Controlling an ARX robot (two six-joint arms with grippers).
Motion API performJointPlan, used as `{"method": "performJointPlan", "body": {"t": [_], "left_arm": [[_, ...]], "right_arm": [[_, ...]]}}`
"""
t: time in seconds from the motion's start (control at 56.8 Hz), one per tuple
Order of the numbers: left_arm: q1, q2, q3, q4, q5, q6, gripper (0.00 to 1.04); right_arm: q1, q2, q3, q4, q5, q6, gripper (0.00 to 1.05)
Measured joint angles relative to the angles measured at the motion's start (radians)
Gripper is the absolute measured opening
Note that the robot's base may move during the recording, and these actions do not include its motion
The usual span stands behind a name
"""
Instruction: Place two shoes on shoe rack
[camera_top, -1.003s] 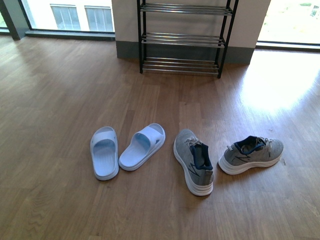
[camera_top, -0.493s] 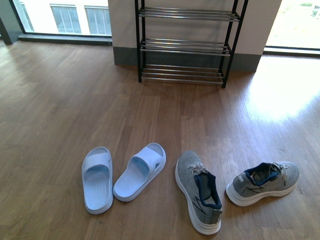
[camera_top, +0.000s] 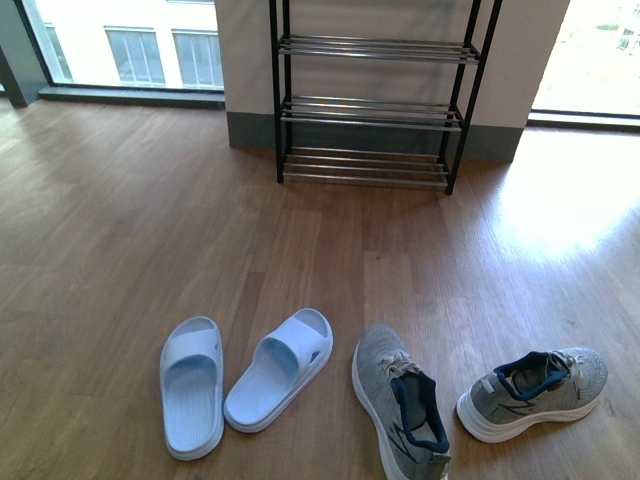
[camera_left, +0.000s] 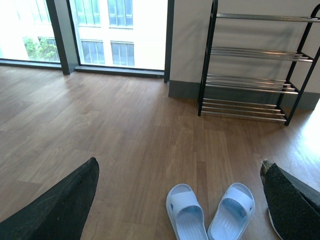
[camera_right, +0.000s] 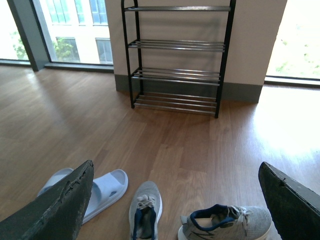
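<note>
Two grey knit sneakers lie on the wood floor, apart from each other. One sneaker (camera_top: 400, 405) points toward the rack and the other sneaker (camera_top: 535, 393) lies sideways to its right. The black shoe rack (camera_top: 370, 105) with chrome bars stands against the far wall, its tiers bare. In its wrist view my right gripper (camera_right: 175, 164) hangs open above the floor, with both sneakers (camera_right: 145, 212) (camera_right: 230, 222) below and between its fingers. My left gripper (camera_left: 179, 162) is open over the slippers. Neither arm shows in the front view.
A pair of pale blue slippers (camera_top: 192, 385) (camera_top: 280, 368) lies left of the sneakers. Bare wood floor (camera_top: 380, 250) stretches between the shoes and the rack. Floor-length windows (camera_top: 130, 45) flank the wall behind the rack, and sunlight glares on the floor at the right.
The front view has come closer to the shoes. Sneakers and slippers sit lower and larger in the picture, and more of the rack shows. The shoes themselves have not shifted on the floor.
</note>
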Motion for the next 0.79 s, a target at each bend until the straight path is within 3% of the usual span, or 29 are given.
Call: {"method": "performJointPlan", "body": {"t": [0.792], "left_arm": [[0.0, 0.0, 0.0, 0.0, 0.0, 0.0, 0.95]], "right_arm": [[0.0, 0.0, 0.0, 0.0, 0.0, 0.0, 0.96]]}}
